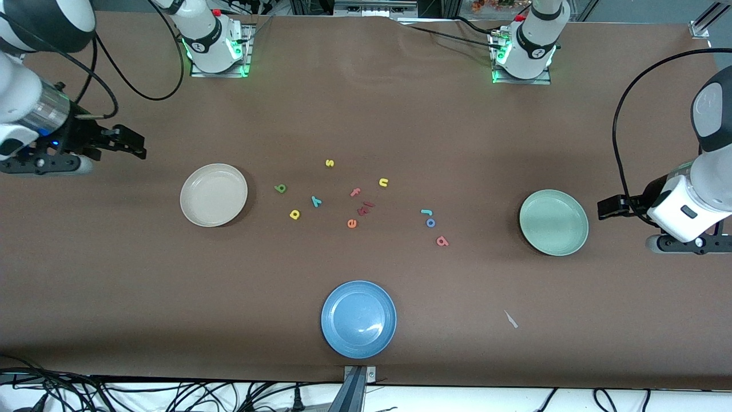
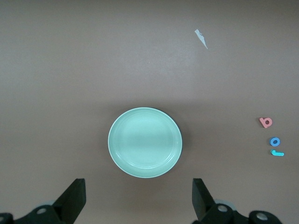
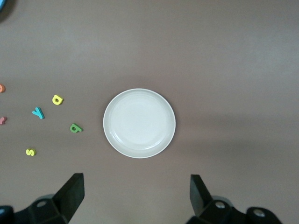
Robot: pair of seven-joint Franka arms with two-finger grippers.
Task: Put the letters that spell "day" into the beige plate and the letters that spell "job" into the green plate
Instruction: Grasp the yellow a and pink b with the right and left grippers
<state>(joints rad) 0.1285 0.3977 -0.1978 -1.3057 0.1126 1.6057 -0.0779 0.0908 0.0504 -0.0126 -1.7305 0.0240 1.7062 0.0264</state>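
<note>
Currently, nearest the front camera, the blue plate [image 1: 358, 319] sits on the brown table [image 1: 114, 286] with nothing in it, and a small pale scrap [image 1: 510, 319] lies toward the left arm's end. Farther from the camera, the green plate [image 1: 553, 222] holds nothing; the left gripper [image 2: 138, 198] hangs over the table just beside it at the left arm's end, fingers spread wide, grasping nothing. Between the green plate and the table's middle lie the red b [image 1: 442, 241], the blue o [image 1: 430, 222] and the teal j [image 1: 426, 212], close together on the table. In the middle lie the orange e [image 1: 351, 224], two small reddish pieces [image 1: 366, 208] and the salmon f [image 1: 355, 193]. The beige plate [image 1: 214, 194] is likewise unloaded. Beside it on the table lie the yellow a [image 1: 294, 214], the teal y [image 1: 316, 201] and the green d [image 1: 280, 187]. The yellow n [image 1: 383, 182] and yellow s [image 1: 329, 163] lie farthest from the camera. The right gripper [image 3: 135, 196] hangs over the table at the right arm's end, just beside the beige plate, fingers spread and unloaded.
</note>
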